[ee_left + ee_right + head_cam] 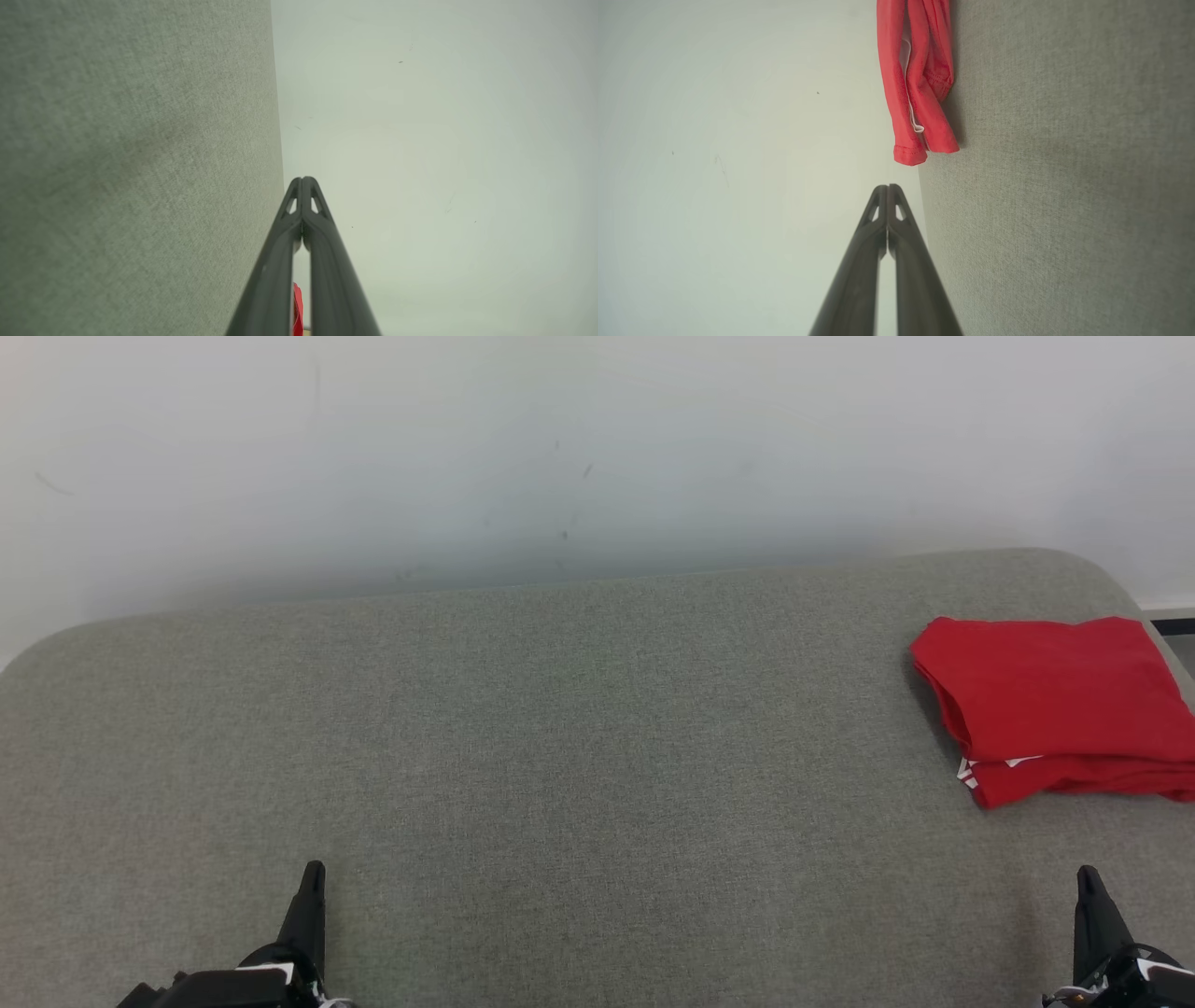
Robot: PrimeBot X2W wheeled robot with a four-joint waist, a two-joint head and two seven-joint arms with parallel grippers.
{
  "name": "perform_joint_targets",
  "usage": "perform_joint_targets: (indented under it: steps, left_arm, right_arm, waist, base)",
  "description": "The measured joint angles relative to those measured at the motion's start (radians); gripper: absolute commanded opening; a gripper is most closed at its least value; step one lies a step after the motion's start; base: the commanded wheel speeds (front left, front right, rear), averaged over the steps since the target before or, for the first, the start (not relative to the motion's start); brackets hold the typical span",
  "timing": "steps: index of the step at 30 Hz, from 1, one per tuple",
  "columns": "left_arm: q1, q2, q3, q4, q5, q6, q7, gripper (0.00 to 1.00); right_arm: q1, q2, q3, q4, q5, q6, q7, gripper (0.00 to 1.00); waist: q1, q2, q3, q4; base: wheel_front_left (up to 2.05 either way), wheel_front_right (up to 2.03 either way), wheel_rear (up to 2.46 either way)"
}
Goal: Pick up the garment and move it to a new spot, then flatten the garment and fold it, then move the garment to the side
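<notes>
Pincers: left gripper and right gripper both closed tight, empty | folded red cloth garment: far right of grey woven fabric surface, by its edge | risk: a nudge may slide it off

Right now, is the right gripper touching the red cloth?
Apart. The head view shows the right gripper low at the near edge, shut, with bare grey cushion between its tips and the folded red cloth farther back.
</notes>
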Motion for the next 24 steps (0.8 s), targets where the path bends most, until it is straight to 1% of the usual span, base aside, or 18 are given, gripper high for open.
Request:
perform_joint_targets:
  steps: [24]
  left_arm:
    - [0.000, 0.000, 0.000, 0.000, 0.000, 0.000, 0.000, 0.00]
  right_arm:
    - [0.000, 0.000, 0.000, 0.000, 0.000, 0.000, 0.000, 0.00]
  waist:
    - [0.0000, 0.0000, 0.000, 0.000]
  base:
    - [0.00, 0.00, 0.00]
